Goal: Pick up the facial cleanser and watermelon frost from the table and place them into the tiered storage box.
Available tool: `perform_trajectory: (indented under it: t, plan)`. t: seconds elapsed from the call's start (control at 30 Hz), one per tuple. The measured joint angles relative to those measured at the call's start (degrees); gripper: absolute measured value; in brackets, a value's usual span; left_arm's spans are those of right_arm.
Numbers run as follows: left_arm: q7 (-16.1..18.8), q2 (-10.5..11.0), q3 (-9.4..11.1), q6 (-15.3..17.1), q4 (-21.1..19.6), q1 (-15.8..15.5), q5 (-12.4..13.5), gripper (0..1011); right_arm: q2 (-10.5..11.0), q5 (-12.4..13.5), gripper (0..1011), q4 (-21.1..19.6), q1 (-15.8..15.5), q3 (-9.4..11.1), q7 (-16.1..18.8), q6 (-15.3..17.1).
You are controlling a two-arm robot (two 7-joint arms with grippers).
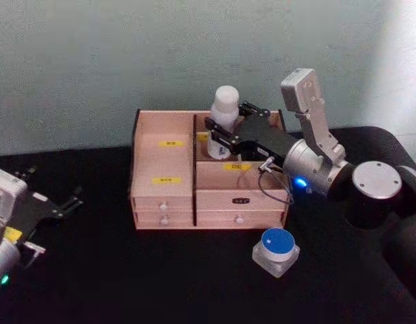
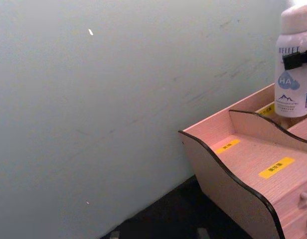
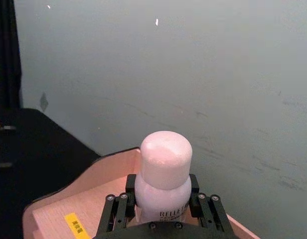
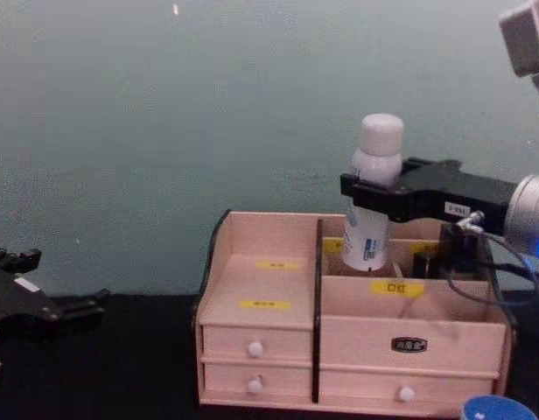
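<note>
**White bottle clamped over the organiser's back tier, jar on the table in front**

Nearest the robot, the watermelon frost sits on the matte black table, just in front of the organiser's right corner and apart from it. It is a squat, frosted clear jar with a wide, flat, round blue lid, whose rim also shows in the chest view.

Out at the left, the left gripper hangs low over the table, well away from the box, its 2 black fingers spread apart with nothing between them.

The tiered storage box stands mid-table: pale pinkish wood with a fine grain, dark curved edges and a dark upright divider. It has stepped shelves with yellow labels and 3 drawers with small white knobs across the front.

Behind the right-hand front tier, the facial cleanser is held above the back right compartment, a smooth white cylinder with a rounded cap and blue lettering on its side. It leans slightly in the chest view, and its base shows above the compartment wall. The right gripper is clamped on the bottle just below its shoulder, with black bolted fingers pressing each side.

Farthest back is a plain, scuffed grey-green wall.
</note>
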Motion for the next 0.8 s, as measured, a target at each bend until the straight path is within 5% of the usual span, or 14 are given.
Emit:
perform_trajectory:
  t: [0.8]
  plan:
    - [0.0, 0.0, 0.0, 0.0, 0.0, 0.0, 0.0, 1001, -2.9, -2.7, 589, 7.3, 2.1, 0.6, -0.4, 1.3]
